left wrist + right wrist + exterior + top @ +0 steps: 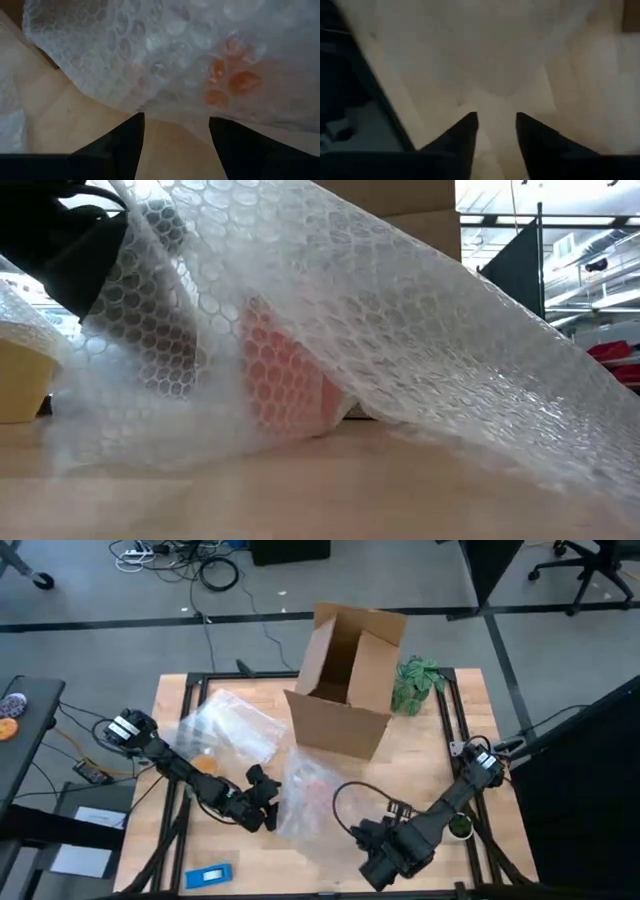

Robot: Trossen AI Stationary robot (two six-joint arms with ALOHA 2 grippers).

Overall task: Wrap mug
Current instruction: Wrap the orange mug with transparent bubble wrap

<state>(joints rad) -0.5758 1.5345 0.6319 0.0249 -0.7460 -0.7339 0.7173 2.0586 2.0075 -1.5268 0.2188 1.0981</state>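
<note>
Mug point(285, 375): under the bubble wrap point(305, 790) on the worktop point(330, 860), just in front of the cardboard box point(345, 680); only an orange blur shows through the film, its shape and handle hidden.

Left gripper point(262, 802): at the wrap's left edge, jaws parted, nothing between them.

Right gripper point(372, 840): near the front edge, apart from the wrap, jaws narrowly parted, holding nothing.

Second bubble wrap sheet point(230, 725): far left, covering something orange, unidentifiable.

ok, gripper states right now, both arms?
Left gripper: open, empty, at the edge of the bubble wrap covering the mug.
Right gripper: open, empty, over bare table.
</note>
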